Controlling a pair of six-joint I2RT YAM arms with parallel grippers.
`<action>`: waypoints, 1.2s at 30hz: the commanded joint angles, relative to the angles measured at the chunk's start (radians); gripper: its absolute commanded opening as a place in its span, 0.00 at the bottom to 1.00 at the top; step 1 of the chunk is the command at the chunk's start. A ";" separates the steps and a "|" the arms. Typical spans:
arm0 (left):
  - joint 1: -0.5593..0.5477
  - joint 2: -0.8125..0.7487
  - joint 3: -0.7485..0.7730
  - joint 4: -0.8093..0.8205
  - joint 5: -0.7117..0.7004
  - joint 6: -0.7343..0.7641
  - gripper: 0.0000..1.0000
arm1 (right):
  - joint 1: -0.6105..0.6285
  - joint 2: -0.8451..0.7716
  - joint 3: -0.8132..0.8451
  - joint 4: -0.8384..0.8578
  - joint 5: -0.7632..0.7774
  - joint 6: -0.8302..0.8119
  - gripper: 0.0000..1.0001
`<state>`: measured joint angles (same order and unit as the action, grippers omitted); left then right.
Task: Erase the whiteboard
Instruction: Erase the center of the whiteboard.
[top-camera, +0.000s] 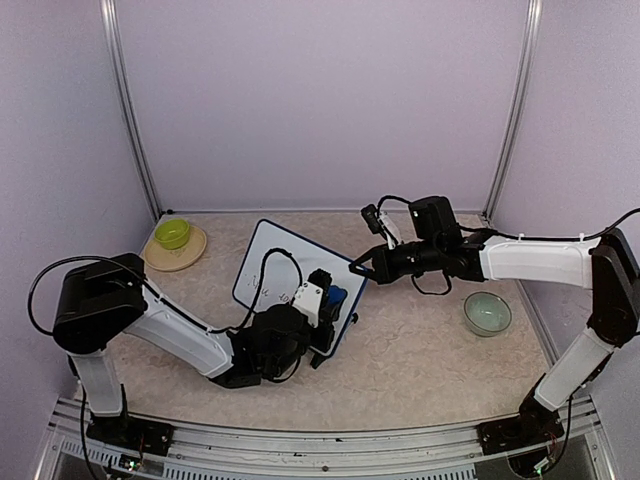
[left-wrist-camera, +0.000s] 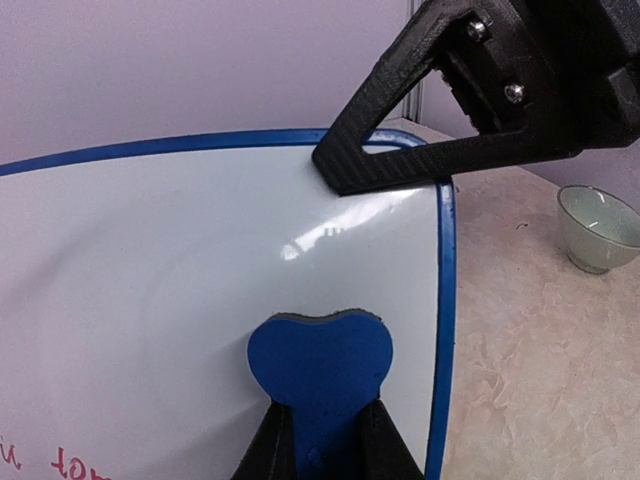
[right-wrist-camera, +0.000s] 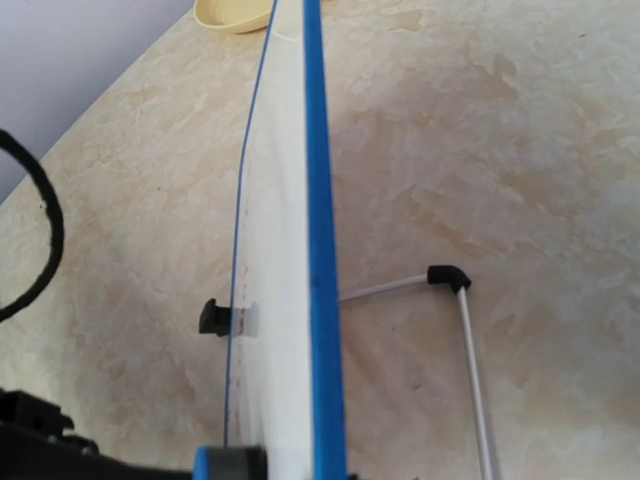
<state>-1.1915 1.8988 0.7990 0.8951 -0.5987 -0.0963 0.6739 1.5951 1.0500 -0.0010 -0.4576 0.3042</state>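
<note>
Two arms stand at the near edge of the bench (top-camera: 430, 370), one at each corner. The left arm (top-camera: 180, 335) reaches low across the bench toward the middle. Its jaws are pinched tight on the lower part of the one blue eraser block (left-wrist-camera: 320, 365), whose rounded top sticks out past the fingertips.

That block sits in front of the face of the single whiteboard (left-wrist-camera: 180, 280), just inside the board's right-hand blue frame edge. Whether it presses on the surface cannot be told. The board stands propped at a tilt in the middle of the bench, turned at an angle to the bench edges. The part of its face around the block is plain white, and a few red marker strokes (left-wrist-camera: 70, 465) show at the lower left of the left wrist view. One thin wire leg (right-wrist-camera: 468, 340) with a black elbow shows behind the board, resting on the bench.

The right arm (top-camera: 530, 260) stretches in from the right. Its jaws are closed on the board's upper right corner, with one black finger (left-wrist-camera: 400, 160) lying over the frame there.

There are two bowls. A pale green bowl (top-camera: 487, 313) stands well apart to the right of the board, with open bench between them. A bright green bowl (top-camera: 172, 233) sits on the one tan plate (top-camera: 195, 257) in the far left corner, near the board's far end. Open bench also lies beyond the board up to the back wall.
</note>
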 joint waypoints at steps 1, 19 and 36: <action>-0.032 0.058 0.068 -0.038 0.038 0.018 0.15 | 0.052 0.041 -0.031 -0.133 -0.071 -0.101 0.00; 0.104 0.003 -0.009 -0.146 -0.182 -0.012 0.14 | 0.051 0.011 -0.048 -0.145 -0.057 -0.107 0.00; 0.392 -0.311 -0.218 -0.193 -0.073 -0.022 0.14 | 0.052 -0.003 -0.028 -0.172 -0.033 -0.110 0.00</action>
<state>-0.8776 1.6768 0.6384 0.7437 -0.7731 -0.1219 0.6926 1.5684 1.0470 -0.0078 -0.4782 0.2878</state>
